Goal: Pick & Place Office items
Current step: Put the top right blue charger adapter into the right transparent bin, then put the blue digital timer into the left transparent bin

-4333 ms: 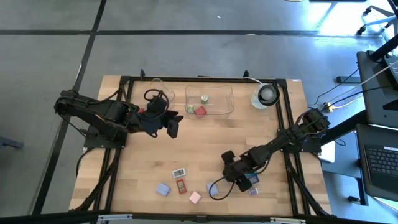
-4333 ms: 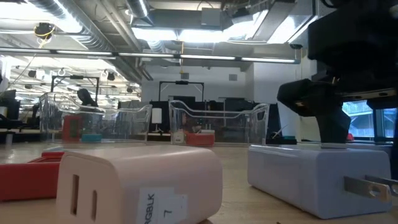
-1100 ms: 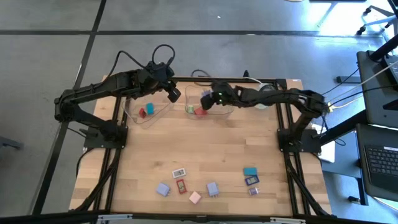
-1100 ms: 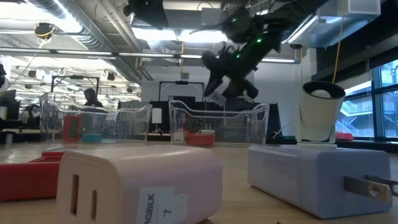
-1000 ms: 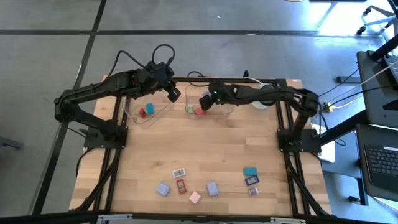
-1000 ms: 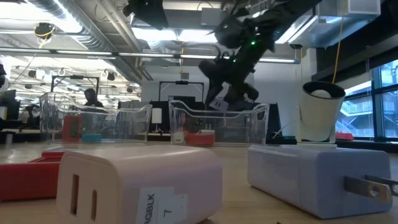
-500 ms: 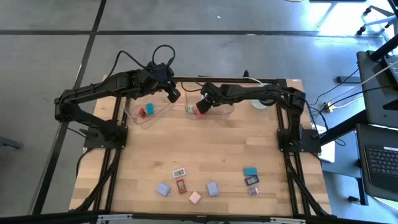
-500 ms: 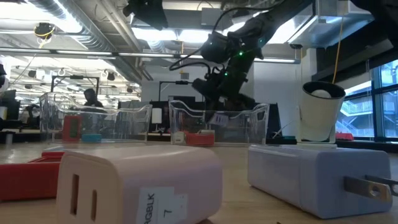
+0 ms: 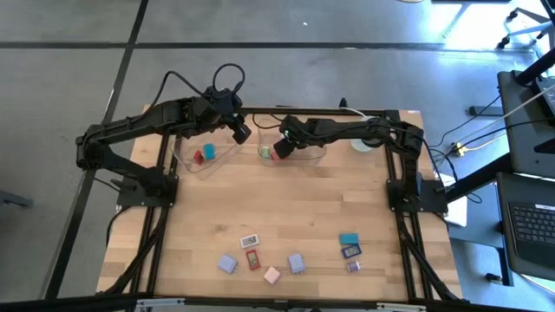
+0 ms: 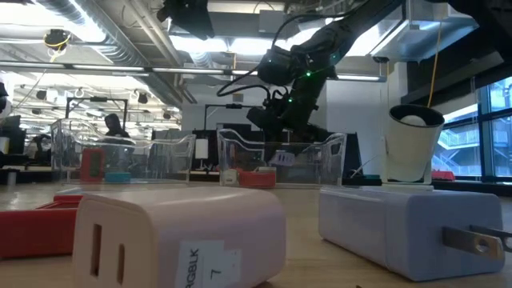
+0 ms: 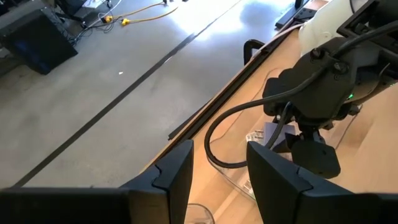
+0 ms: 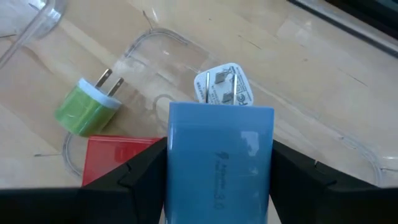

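1. Right end effector (image 9: 282,147): fingers pressed on a blue block (image 12: 219,162), one on each flat side. Pinched, not loose, as far as the wrist view tells.
2. Long axis of that block: running out along the fingers, its free end pointing down into the tray.
3. Straight under it: the floor of the middle clear tray (image 9: 319,137), by the far edge of the bench (image 9: 303,199). No sideways travel needed, by the look of it; only a short drop and a release.
4. Already lying in that tray: a green block (image 12: 87,109), a red block (image 12: 115,158) and a white plug (image 12: 224,86). Red one very close to the held block, so likely to take a knock on landing.
5. Left end effector (image 9: 242,132): hovering between the left tray (image 9: 184,160) and the middle one, fingers apart, nothing between them. Near, but waiting; the placing belongs to the right arm.
6. Further out, along the near edge: a white block (image 9: 251,240), a pink block (image 9: 271,275) and a teal block (image 9: 349,237) among others not yet picked.
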{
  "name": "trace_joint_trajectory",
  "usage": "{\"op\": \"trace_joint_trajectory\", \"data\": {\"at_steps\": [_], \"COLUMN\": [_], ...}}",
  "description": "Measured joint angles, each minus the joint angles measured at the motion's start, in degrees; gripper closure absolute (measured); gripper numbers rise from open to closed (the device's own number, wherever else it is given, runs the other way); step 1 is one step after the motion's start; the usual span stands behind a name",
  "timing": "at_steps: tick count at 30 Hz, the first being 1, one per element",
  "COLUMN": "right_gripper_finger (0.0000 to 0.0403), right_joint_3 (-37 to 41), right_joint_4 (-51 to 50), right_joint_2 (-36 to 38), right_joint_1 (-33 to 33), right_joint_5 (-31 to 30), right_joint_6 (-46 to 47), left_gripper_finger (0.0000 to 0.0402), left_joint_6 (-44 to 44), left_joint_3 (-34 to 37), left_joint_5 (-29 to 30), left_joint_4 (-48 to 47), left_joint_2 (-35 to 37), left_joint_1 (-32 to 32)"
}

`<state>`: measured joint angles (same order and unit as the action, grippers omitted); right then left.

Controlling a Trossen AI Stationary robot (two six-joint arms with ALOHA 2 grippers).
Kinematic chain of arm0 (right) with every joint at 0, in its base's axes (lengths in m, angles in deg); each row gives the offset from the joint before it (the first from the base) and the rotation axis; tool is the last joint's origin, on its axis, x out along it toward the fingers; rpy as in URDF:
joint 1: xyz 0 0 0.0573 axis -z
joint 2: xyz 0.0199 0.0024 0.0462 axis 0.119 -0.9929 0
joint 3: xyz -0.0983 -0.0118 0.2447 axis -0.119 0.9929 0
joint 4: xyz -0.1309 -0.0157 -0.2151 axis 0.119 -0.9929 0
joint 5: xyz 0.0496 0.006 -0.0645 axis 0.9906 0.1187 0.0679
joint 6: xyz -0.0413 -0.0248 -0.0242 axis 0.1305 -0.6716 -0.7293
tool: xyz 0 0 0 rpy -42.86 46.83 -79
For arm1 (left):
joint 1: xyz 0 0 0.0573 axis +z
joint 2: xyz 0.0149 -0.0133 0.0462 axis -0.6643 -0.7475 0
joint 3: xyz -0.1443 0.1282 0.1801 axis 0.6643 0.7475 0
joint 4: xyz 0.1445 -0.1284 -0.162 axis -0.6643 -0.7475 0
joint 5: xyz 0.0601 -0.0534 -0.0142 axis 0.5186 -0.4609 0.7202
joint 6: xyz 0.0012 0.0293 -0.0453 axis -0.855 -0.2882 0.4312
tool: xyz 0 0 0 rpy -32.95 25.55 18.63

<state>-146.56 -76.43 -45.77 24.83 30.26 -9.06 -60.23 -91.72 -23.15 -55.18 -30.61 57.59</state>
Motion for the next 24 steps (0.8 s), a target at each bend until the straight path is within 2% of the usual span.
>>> {"op": "trace_joint_trajectory", "data": {"at_steps": [8,14,19,24], "right_gripper_finger": [0.0146,0.0145,0.0151,0.0164], "right_joint_3": [0.0,0.05,0.07,0.07], "right_joint_4": [0.03,-0.26,-3.21,-15.99], "right_joint_2": [0.0,1.1,7.07,15.56], "right_joint_1": [-0.01,-0.04,-0.48,-4.37], "right_joint_5": [0.45,3.4,4.55,7.27], "right_joint_6": [0.0,1.49,1.49,-0.14], "left_gripper_finger": [0.0256,0.0256,0.0256,0.0256], "left_joint_6": [0.0,0.14,1.49,2.12], "left_joint_3": [0.0,0.0,0.0,0.0], "left_joint_5": [-0.01,-0.02,-0.04,-0.04], "left_joint_4": [-0.03,-0.5,-2.27,-2.86], "left_joint_2": [0.0,0.02,0.02,0.02], "left_joint_1": [0.0,0.0,0.0,0.0]}}
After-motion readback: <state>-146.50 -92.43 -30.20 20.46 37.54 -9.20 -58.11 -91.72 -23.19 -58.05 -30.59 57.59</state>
